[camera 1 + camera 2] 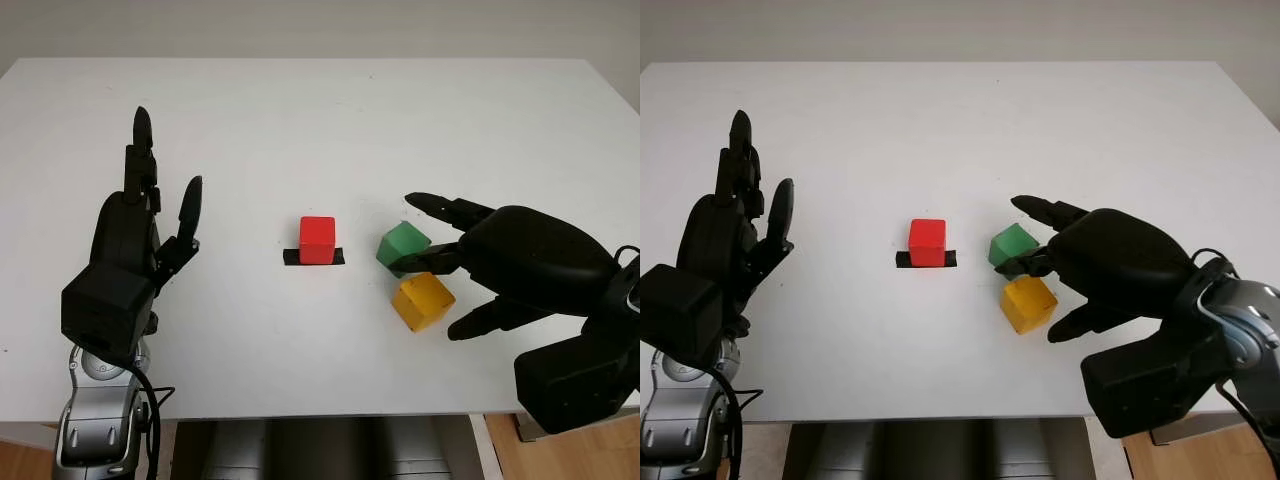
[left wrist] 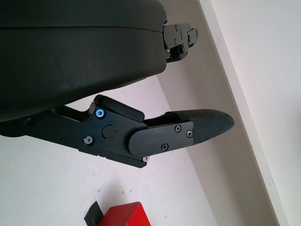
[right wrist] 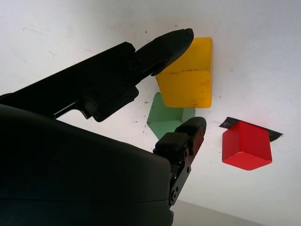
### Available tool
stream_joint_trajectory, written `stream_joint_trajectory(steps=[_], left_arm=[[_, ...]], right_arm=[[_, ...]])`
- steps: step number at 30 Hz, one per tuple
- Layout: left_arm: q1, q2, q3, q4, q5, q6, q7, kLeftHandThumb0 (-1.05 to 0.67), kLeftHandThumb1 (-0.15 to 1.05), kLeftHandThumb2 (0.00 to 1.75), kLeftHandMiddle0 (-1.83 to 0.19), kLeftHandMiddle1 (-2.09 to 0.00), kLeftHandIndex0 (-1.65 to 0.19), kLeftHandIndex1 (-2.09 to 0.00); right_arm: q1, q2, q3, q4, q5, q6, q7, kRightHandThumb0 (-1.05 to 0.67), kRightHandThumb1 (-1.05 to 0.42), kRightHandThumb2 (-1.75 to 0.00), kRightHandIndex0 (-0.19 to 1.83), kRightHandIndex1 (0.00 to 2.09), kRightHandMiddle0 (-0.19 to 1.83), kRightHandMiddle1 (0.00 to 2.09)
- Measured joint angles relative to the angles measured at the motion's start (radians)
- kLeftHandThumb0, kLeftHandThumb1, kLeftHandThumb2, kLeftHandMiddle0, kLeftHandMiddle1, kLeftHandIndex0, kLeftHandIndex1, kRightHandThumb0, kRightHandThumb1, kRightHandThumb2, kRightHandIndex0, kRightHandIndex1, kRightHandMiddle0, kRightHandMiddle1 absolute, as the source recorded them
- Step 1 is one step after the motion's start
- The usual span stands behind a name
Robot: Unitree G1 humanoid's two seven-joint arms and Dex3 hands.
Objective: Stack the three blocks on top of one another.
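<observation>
Blocks all sit unstacked on the white surface [image 1: 300,130]. Right hand [image 1: 500,262], fingers spread, hovers by the green wooden cube [image 1: 402,244] and yellow wooden cube [image 1: 423,300], probably lining up a grab; the red wooden cube [image 1: 317,239] waits on black tape [image 1: 292,257]. Left hand [image 1: 135,240] is open, parked aside.

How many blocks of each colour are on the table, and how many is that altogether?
Red block: 1
Green block: 1
Yellow block: 1
Total: 3 blocks, none stacked yet.
</observation>
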Motion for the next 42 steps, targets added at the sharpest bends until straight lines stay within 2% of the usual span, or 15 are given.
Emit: stream_joint_trajectory(steps=[25,37,40,42], left_arm=[[0.001,-0.011,-0.018,-0.003,0.011,0.009,0.015,-0.7,1.05,0.54,0.16,-0.06,0.13,-0.06],[0.001,-0.011,-0.021,-0.003,0.024,0.001,0.021,-0.72,1.05,0.54,0.14,-0.06,0.12,-0.06],[0.001,-0.011,-0.023,-0.003,0.03,-0.006,0.022,-0.72,1.05,0.54,0.14,-0.06,0.11,-0.06],[0.001,-0.011,-0.024,-0.003,0.031,-0.006,0.022,-0.73,1.05,0.54,0.13,-0.06,0.1,-0.06]], right_arm=[[-0.02,0.011,0.025,0.123,0.006,-0.107,-0.074,-0.47,-0.84,-0.05,0.13,0.08,0.81,0.15],[-0.051,0.019,0.056,0.169,-0.07,-0.151,-0.142,-0.43,-0.85,-0.06,0.2,0.09,0.87,0.22],[-0.051,0.019,0.056,0.187,-0.069,-0.169,-0.163,-0.41,-0.85,-0.06,0.23,0.09,0.9,0.25],[-0.051,0.02,0.056,0.197,-0.069,-0.176,-0.175,-0.39,-0.86,-0.05,0.26,0.07,0.82,0.48]])
